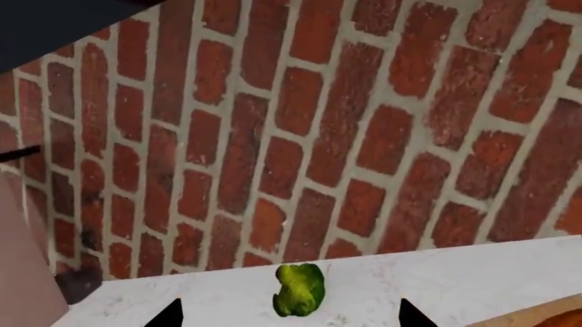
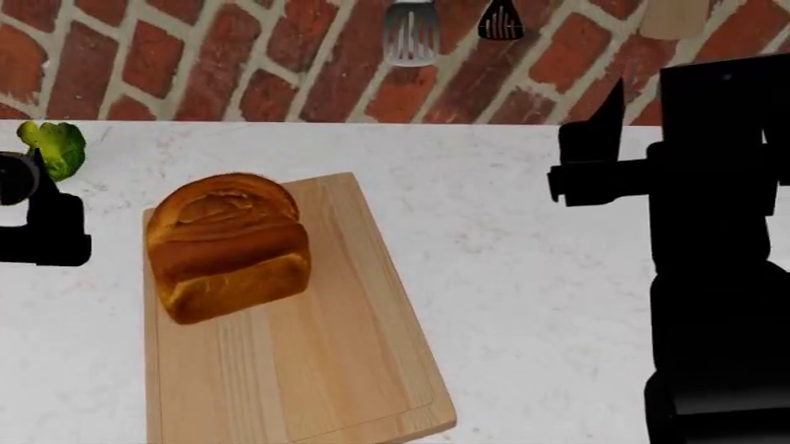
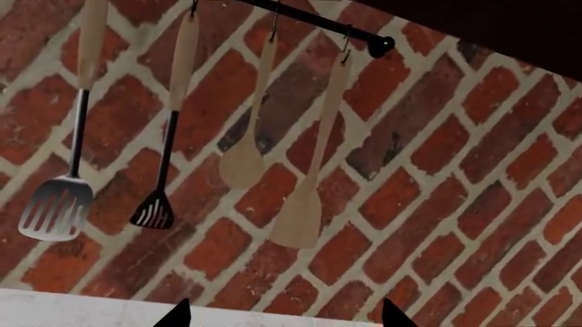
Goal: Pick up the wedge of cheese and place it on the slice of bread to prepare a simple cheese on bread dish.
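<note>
The slice of bread (image 2: 226, 245), a golden-brown loaf-like block, lies on the far-left part of a light wooden cutting board (image 2: 333, 370). The wedge of cheese shows in no view. My left gripper (image 2: 25, 185) hangs at the counter's left edge, beside the bread's left. In the left wrist view it (image 1: 291, 320) is open and empty, its fingertips wide apart, facing the wall. My right gripper (image 2: 608, 120) is raised at the right, over the back of the counter. In the right wrist view it (image 3: 283, 319) is open and empty.
A green broccoli floret (image 2: 52, 146) lies near the wall, just ahead of my left gripper, and also shows in the left wrist view (image 1: 300, 289). Utensils (image 3: 245, 157) hang from a rail on the brick wall. The white counter (image 2: 519, 259) stretches right of the board.
</note>
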Tool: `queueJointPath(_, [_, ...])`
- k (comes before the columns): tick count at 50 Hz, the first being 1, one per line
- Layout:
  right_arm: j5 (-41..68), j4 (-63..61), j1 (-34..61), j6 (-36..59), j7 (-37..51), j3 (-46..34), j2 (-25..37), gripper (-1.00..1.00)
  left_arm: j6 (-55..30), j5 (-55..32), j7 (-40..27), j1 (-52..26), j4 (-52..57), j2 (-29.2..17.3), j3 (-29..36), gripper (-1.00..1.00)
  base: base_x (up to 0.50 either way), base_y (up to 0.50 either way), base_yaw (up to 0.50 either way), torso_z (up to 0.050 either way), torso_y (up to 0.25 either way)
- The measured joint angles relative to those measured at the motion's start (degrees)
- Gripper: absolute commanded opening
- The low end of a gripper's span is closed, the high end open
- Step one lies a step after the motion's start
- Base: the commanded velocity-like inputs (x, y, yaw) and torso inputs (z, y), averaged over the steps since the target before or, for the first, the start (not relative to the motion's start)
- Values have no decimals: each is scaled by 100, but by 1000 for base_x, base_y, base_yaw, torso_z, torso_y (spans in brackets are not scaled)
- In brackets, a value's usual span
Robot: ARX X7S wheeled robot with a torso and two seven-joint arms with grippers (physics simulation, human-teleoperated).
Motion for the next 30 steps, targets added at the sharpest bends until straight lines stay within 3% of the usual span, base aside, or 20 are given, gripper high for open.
queueJointPath(10, [-37, 149, 33, -62, 64, -33, -37, 100, -622, -152, 79, 385, 827, -203, -281, 100, 0, 0, 0, 0, 0])
queueJointPath(21, [-45, 234, 94, 14, 148, -19, -78, 100, -1924, -565, 252, 503, 1859, -287, -842, 100, 0, 0, 0, 0, 0])
queueJointPath(24, [-41, 258, 125, 53, 161, -20, -87, 100, -2189, -1214, -82, 551, 2018, -421, -1205, 100, 0, 0, 0, 0, 0])
queueJointPath(30, [-42, 288, 177, 144, 194, -30, -105, 100, -2510, -3673, -1711, 636, 1980, -866, -2061, 100, 0, 0, 0, 0, 0])
